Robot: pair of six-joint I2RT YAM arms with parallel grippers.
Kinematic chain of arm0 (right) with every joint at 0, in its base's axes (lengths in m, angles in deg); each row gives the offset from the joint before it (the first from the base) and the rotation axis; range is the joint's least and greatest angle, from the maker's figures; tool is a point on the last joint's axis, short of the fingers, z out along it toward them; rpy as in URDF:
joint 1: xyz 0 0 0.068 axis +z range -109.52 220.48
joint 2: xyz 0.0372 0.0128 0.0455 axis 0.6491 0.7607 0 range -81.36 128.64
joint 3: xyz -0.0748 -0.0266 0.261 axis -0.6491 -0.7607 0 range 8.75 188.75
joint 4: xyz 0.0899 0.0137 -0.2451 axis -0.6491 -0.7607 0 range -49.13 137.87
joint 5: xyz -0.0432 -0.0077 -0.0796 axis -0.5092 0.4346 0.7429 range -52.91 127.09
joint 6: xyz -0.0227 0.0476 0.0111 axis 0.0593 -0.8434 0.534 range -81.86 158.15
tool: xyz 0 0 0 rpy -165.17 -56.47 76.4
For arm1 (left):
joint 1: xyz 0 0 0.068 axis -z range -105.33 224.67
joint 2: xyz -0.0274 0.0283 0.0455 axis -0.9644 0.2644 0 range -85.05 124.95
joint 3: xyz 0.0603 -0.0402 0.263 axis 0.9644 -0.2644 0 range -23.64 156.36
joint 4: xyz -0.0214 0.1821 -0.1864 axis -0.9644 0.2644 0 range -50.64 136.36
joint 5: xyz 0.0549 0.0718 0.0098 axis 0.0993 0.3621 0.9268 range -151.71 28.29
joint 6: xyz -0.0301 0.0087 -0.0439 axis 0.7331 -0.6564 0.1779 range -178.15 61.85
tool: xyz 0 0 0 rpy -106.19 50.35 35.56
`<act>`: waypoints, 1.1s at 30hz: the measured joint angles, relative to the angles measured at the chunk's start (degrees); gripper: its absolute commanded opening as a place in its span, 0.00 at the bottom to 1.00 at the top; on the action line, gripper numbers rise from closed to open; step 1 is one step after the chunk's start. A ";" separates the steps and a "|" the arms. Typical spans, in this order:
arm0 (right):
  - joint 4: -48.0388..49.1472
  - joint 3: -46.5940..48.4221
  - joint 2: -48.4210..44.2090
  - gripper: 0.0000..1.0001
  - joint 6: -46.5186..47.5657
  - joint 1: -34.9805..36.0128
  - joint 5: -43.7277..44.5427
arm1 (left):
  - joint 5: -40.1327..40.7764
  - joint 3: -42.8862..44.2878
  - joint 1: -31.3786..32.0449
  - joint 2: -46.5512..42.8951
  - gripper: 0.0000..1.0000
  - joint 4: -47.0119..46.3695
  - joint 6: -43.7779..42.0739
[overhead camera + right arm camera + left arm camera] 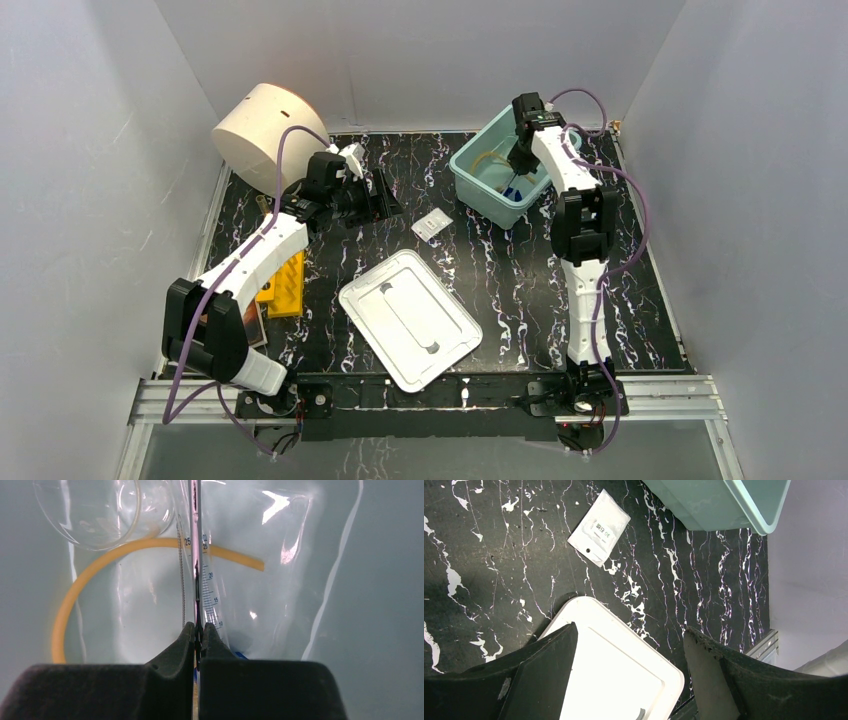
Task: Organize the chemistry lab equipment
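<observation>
Metal tongs pinched in my right gripper — tan tubing, flask crowding behind, left gripper wide over white lid, packet upper left.

– The counter?
– Glossy black stone-look, white-veined. The bin is smooth teal plastic.
– Inside it?
– Clear glossy glass flask, matt tan rubber tubing, thin shiny metal tongs.

Printed down the clear graduated tube, seen in the right wrist view: scale numbers 25, 20, 15, 10, with fine tick marks between. On the white packet: small label, digits resembling 30, green characters too small to read.
</observation>
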State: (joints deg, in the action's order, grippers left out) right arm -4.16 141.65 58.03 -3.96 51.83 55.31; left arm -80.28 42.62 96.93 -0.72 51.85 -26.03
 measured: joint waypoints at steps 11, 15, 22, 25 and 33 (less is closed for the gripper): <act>3.82 -5.33 -1.84 0.40 1.05 0.13 0.48 | -0.02 0.00 -0.02 0.00 0.76 -0.02 0.02; 4.42 -5.68 -4.92 0.50 2.56 0.68 1.81 | -0.02 0.00 -0.02 0.00 0.76 -0.02 0.02; 5.68 -7.08 -13.88 0.57 5.64 3.19 5.70 | 0.37 0.00 -0.04 0.00 0.76 0.00 0.02; 8.11 -10.56 -19.15 0.62 8.72 4.76 5.53 | 1.38 0.00 -0.09 -0.02 0.77 0.44 0.26; 15.47 -20.28 -30.05 0.66 17.49 12.04 -0.57 | 5.03 0.02 -1.49 -0.04 0.77 4.55 2.29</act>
State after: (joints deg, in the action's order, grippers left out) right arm 11.31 121.36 27.97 13.52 63.88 54.74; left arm -75.25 42.64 95.44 -0.76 56.40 -23.73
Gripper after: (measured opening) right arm 0.635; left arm 0.765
